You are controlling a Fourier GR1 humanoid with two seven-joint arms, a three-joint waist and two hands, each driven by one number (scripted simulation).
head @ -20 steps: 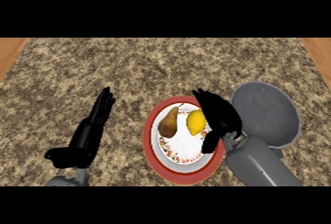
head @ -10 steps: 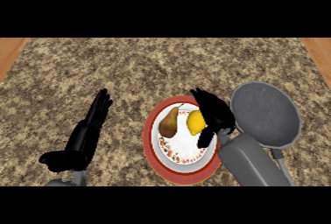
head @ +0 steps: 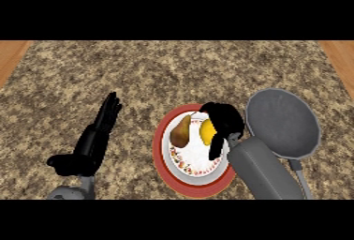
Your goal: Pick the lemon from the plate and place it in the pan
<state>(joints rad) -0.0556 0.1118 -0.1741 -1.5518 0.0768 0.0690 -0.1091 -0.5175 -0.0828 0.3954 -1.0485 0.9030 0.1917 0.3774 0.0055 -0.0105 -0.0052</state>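
Shifted slightly left since earlier: right hand (head: 223,123), fingers curling round yellow lemon (head: 206,131) beneath it on red-rimmed white plate (head: 197,180), ready for lifting; left hand (head: 93,140) flat, fingers straight.

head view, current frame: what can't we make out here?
- Lemon: right side hidden by the right hand; contact unclear.
- Plate: right rim hidden by the right forearm.
- Pan: handle cut off at the lower edge.
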